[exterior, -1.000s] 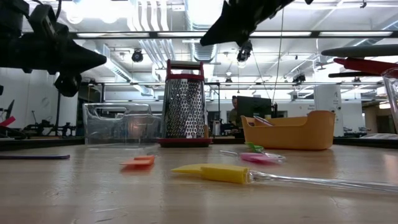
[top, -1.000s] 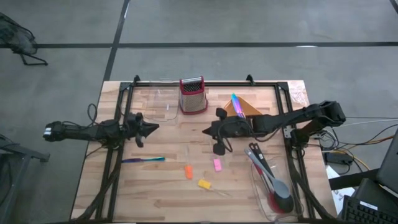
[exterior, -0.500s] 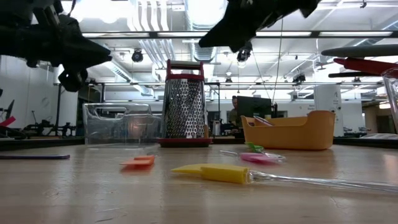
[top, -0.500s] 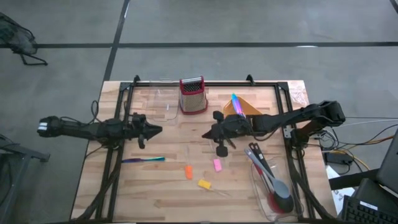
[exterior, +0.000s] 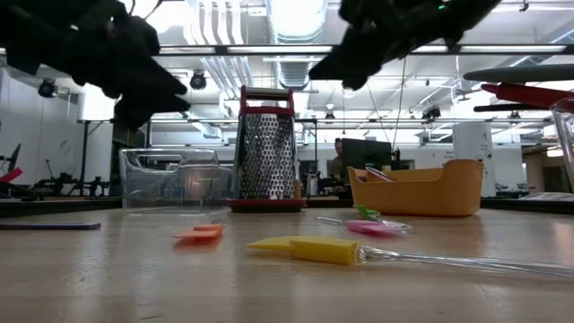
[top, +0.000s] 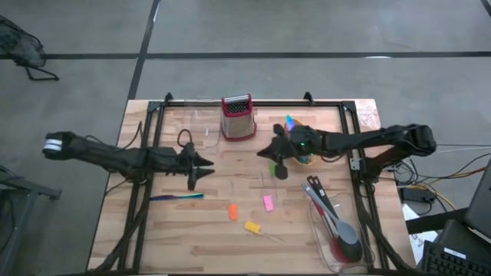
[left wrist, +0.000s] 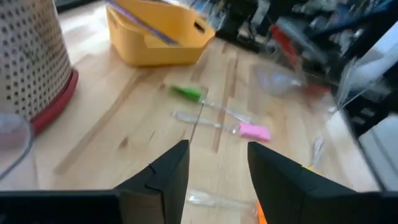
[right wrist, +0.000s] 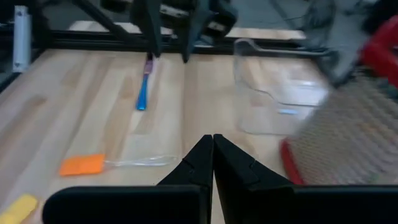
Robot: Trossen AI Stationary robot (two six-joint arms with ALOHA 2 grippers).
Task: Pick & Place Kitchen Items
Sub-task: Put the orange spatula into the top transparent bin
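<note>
The left gripper (left wrist: pixel 214 171) hangs above the wooden table (top: pixel 192 230) left of centre, its two dark fingers (left wrist: pixel 168 174) parted with a clear gap and nothing between them; bare wood shows in the gap. Just in front of it on the table lies the slim blue-and-purple utensil (top: pixel 176 197), and further toward the middle rest the small orange piece (top: pixel 232 211), the yellow piece (top: pixel 252 227) and the pink piece (top: pixel 268 202), each on a clear handle. A green-tipped piece (left wrist: pixel 186 93) lies nearer the orange plastic tray (left wrist: pixel 161 34). The right gripper (right wrist: pixel 212 158) hovers over the table's middle, near that tray, its fingers pressed together and empty. Behind, at the far edge, stands the red-topped steel box grater (top: pixel 238 117) beside a clear plastic bin (exterior: pixel 170 178). At the near right, another clear bin (top: pixel 322 230) holds the long black and grey spoons and spatula (top: pixel 334 218).
</note>
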